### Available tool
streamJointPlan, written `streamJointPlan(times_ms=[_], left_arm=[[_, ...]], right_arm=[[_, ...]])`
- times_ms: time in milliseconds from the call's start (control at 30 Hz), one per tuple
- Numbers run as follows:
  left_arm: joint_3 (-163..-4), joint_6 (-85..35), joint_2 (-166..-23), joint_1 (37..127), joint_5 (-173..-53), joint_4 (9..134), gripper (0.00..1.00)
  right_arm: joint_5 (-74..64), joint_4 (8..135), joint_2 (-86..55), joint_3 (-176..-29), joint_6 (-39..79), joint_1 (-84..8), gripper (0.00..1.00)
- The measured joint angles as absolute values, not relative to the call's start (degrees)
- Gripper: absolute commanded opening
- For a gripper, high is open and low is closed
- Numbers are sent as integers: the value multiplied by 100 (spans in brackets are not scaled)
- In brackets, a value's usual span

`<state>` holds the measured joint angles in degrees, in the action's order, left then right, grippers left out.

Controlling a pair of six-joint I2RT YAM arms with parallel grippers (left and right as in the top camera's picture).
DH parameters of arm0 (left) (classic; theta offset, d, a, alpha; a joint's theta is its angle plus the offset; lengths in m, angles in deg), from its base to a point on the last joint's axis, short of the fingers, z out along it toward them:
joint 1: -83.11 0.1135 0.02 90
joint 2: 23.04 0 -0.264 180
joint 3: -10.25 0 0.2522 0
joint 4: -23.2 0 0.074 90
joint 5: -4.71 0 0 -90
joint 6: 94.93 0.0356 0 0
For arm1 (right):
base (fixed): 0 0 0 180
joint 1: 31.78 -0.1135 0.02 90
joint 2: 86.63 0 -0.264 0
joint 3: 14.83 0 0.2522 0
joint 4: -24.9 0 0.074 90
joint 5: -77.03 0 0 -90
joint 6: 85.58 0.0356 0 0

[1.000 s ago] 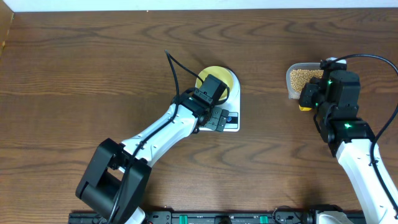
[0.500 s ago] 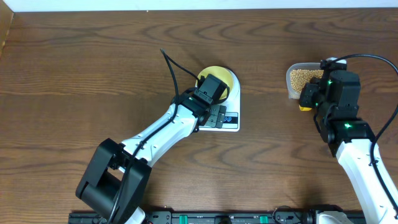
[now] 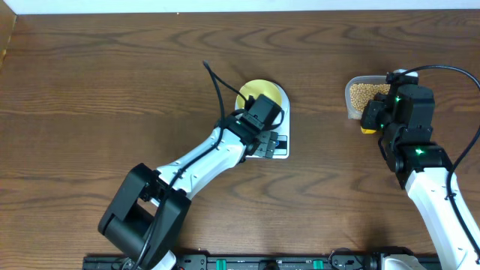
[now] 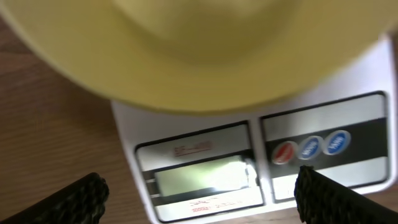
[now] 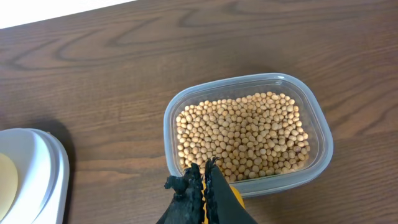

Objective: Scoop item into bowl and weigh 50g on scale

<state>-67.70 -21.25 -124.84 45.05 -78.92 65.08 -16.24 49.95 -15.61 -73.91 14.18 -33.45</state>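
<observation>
The pale-yellow bowl [image 3: 259,91] stands on the white scale [image 3: 283,150]. In the left wrist view the bowl [image 4: 205,56] fills the top, above the scale's grey display [image 4: 205,177] and its buttons. My left gripper [image 4: 202,205] is open, its fingers either side of the display; from overhead it [image 3: 264,133] hovers over the scale's front. The tan beans [image 5: 242,134] fill the clear container [image 5: 320,155], which also shows in the overhead view [image 3: 350,96]. My right gripper [image 5: 204,186] is shut on the yellow scoop [image 5: 239,202] at the container's near edge. The scoop's head is hidden.
The dark wooden table [image 3: 112,90] stretches left and behind. A corner of the scale [image 5: 37,168] shows at the left of the right wrist view. A black rail [image 3: 262,262] runs along the table's front edge.
My left gripper has come down a little over the front of the scale. The right arm and scoop have not moved.
</observation>
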Motion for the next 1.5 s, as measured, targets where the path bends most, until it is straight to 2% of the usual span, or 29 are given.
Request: streamJointPlan(times_ms=[1500], left_arm=[[-6770, -2147, -12809, 4433, -7890, 6200, 98]], right_arm=[[-1626, 5030, -1561, -7391, 1416, -3306, 1]])
